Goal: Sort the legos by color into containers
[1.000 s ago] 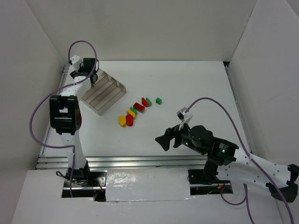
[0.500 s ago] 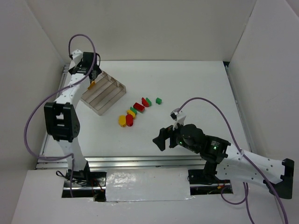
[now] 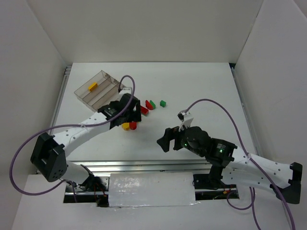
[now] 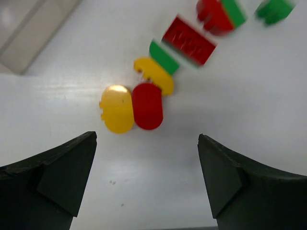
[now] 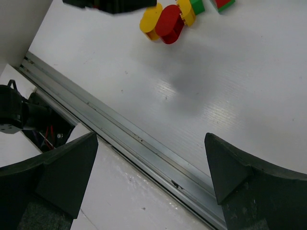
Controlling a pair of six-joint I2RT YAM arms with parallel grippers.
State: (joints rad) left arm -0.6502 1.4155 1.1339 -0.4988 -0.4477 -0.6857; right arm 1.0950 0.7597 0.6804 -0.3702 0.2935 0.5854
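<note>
The clear three-compartment tray stands at the back left and holds one yellow brick. Its corner shows in the left wrist view. The loose legos lie in a diagonal line: a yellow round brick, a red round brick, a yellow brick, a green brick, a red block, a red-and-green pair and a green brick. My left gripper is open and empty, well above the yellow and red round bricks. My right gripper is open and empty, over the table's near part.
A metal rail runs along the table's near edge under the right gripper. White walls close in the table at the left, back and right. The right wrist view shows the legos at its top edge.
My left arm has swung from the tray's far left corner over to the lego line. A yellow brick now lies in the tray, which has not moved. The right arm has hardly moved.
</note>
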